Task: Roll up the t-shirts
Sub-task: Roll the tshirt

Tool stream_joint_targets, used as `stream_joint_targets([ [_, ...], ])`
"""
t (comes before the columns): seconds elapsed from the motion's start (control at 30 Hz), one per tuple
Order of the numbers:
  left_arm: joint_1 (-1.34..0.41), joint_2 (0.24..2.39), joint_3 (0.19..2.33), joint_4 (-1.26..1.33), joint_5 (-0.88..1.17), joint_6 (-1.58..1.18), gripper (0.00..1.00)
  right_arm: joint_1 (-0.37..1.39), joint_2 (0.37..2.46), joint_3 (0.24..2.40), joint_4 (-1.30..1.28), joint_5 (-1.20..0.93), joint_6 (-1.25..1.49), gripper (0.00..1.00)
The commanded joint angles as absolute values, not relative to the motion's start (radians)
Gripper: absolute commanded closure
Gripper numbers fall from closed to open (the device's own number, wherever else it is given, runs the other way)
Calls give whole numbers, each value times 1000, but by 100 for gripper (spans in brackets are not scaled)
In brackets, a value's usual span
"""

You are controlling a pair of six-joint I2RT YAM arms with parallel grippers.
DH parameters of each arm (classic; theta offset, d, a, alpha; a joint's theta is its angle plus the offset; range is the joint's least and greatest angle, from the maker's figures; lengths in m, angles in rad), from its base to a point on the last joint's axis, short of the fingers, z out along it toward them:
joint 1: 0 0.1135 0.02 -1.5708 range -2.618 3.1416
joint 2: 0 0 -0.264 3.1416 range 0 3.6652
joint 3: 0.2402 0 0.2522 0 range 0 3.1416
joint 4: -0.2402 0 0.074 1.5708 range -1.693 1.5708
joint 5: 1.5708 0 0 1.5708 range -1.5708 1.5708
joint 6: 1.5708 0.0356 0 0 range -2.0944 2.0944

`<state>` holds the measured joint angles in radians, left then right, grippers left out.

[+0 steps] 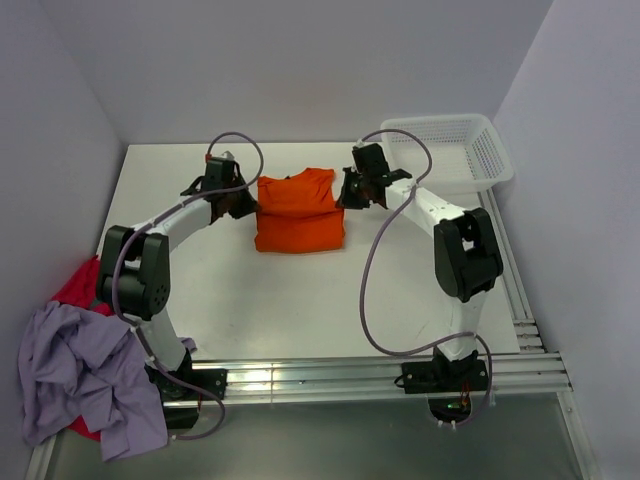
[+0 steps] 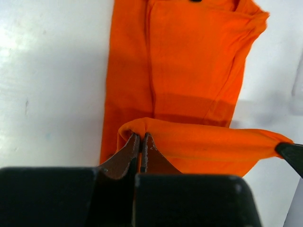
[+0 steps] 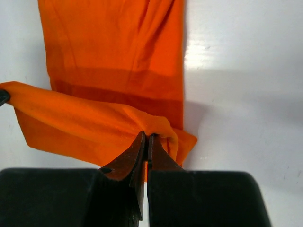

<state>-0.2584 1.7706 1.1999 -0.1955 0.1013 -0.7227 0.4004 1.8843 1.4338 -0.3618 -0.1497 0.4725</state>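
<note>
orange t-shirt [image 1: 298, 230] lengthwise near-to-far, left claw [image 2: 141, 138], right claw [image 3: 146, 138] pinching fold

Plain orange t-shirt [image 1: 298, 215], lavender shirt [image 1: 70, 372], red shirt [image 1: 82, 288]; white basket [image 1: 497, 158] and table [image 1: 300, 300].

Nothing readable in any view: no text, labels, brands or numbers. The orange t-shirt [image 1: 298, 215] is plain fabric on every visible face. In the left wrist view there's a small dark mark at its top edge, cut off by the frame, so I can't tell if it's a tag.
</note>
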Motion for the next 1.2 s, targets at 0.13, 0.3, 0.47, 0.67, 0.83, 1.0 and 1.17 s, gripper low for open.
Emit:
stream_joint_targets([
  [0.13, -250, 1845, 1342, -144, 86, -719, 98, 334, 1980, 1542, -293, -189, 512, 87],
  [0.3, -241, 1839, 1347, -126, 48, -716, 66, 322, 2033, 1651, -327, -216, 511, 32],
  [0.47, -233, 1723, 1246, -101, 6, -707, 31, 322, 1861, 1429, -223, -183, 511, 23],
  [0.67, -233, 1635, 1065, -11, 53, -709, 33, 339, 1750, 1180, -83, -172, 465, 31],
  [0.83, -235, 1620, 899, 164, 112, -732, 35, 365, 1787, 1141, -20, -186, 434, 27],
  [1.0, -235, 1637, 825, 245, 143, -721, 35, 394, 1859, 1190, -23, -216, 410, 23],
  [1.17, -235, 1647, 810, 268, 147, -718, 35, 428, 1911, 1194, -38, -199, 399, 23],
])
